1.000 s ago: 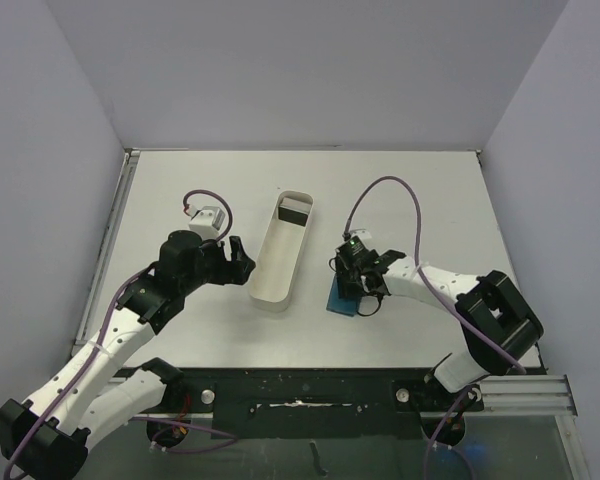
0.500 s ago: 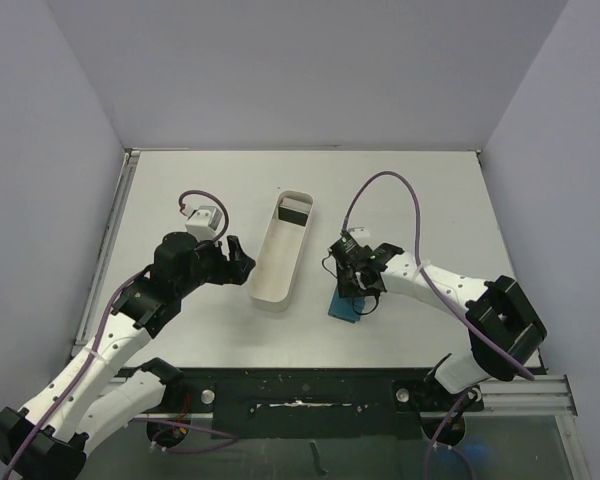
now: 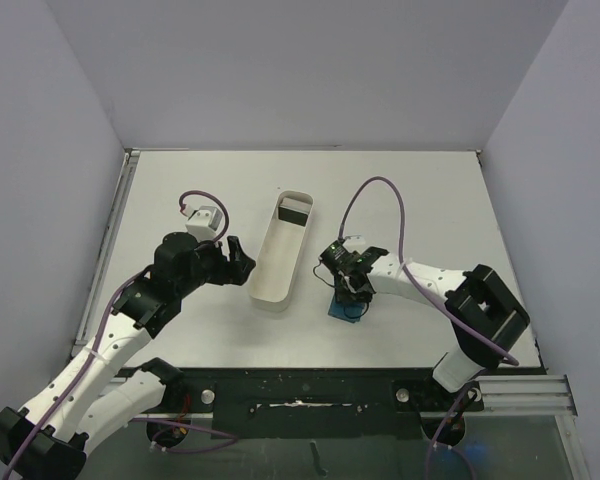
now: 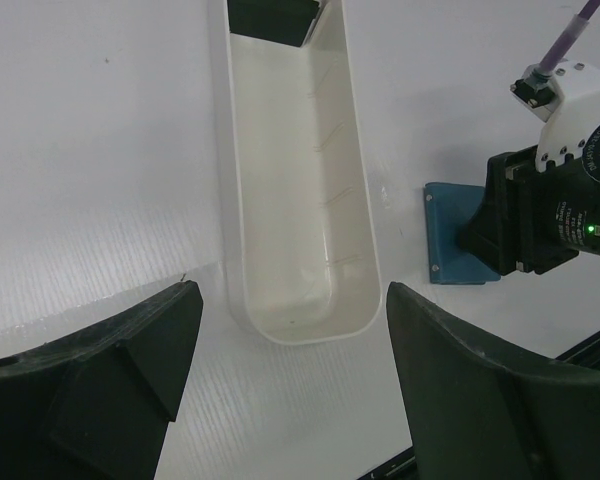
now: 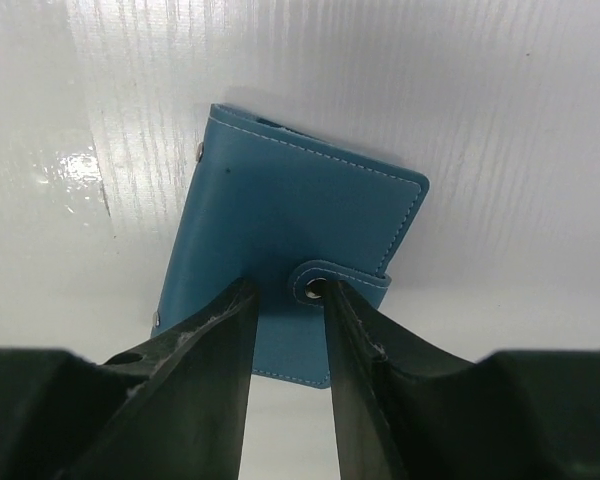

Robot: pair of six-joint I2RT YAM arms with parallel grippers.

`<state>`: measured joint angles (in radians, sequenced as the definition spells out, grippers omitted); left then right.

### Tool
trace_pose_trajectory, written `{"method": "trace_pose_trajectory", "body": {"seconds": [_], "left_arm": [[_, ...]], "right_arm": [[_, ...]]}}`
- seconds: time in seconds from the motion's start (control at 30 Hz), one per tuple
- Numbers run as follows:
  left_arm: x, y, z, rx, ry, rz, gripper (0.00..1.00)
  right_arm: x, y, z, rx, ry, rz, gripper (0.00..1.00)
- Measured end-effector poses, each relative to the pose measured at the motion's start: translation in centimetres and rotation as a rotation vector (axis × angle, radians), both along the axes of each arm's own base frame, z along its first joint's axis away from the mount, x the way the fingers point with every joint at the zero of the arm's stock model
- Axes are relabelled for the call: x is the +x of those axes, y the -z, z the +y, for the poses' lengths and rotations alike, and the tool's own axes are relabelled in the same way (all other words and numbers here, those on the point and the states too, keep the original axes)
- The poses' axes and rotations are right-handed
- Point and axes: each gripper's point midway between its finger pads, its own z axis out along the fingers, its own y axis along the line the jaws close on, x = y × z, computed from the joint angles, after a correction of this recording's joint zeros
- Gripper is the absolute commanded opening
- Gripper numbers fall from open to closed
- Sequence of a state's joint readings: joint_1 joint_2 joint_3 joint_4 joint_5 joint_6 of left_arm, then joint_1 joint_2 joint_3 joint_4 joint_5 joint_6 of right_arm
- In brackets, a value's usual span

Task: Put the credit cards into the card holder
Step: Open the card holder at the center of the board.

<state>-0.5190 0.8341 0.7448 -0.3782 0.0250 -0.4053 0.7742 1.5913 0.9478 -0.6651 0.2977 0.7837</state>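
Right wrist view looks straight down on the small teal-blue leather card holder [image 5: 290,220], which lies folded shut and flat on the white table [image 5: 480,120], its snap tab [image 5: 345,277] wrapped over one edge. The right gripper [image 5: 288,290] sits low over the holder with its two black fingers [image 5: 205,350] drawn close, a narrow gap between them and the tab's metal snap right at that gap; whether they pinch the tab or merely flank it I cannot tell. From the top external view the holder [image 3: 342,312] lies just right of the long white oblong plastic tray [image 3: 270,272], partly hidden under the right gripper [image 3: 348,292]. The dark flat credit cards [image 3: 294,211] stand at the tray's far end, and I cannot tell how many. The left gripper [image 3: 242,262] hangs beside the tray's left wall, its jaws spread wide and holding nothing; its own camera shows both fingers flanking the tray's near end [image 4: 305,330].
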Motion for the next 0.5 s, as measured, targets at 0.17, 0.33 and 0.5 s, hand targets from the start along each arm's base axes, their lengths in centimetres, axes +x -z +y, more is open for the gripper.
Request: {"method": "trace_pose_trajectory", "body": {"seconds": [0.17,0.33,0.5], "left_arm": [[0.0,-0.01,-0.01,0.0,0.0,0.0,0.73],[-0.03,-0.01,-0.06,-0.002,0.003,0.001,0.73],[-0.11,-0.01,-0.16,-0.005,0.01,0.003,0.73]], "right_arm": [[0.25,0.23,-0.34,-0.021,0.013,-0.011,0.29],[0.41,0.36,-0.7,-0.045,0.017,-0.021,0.15],[0.38,0.21,-0.9,-0.059,0.012,-0.034,0.03]]}}
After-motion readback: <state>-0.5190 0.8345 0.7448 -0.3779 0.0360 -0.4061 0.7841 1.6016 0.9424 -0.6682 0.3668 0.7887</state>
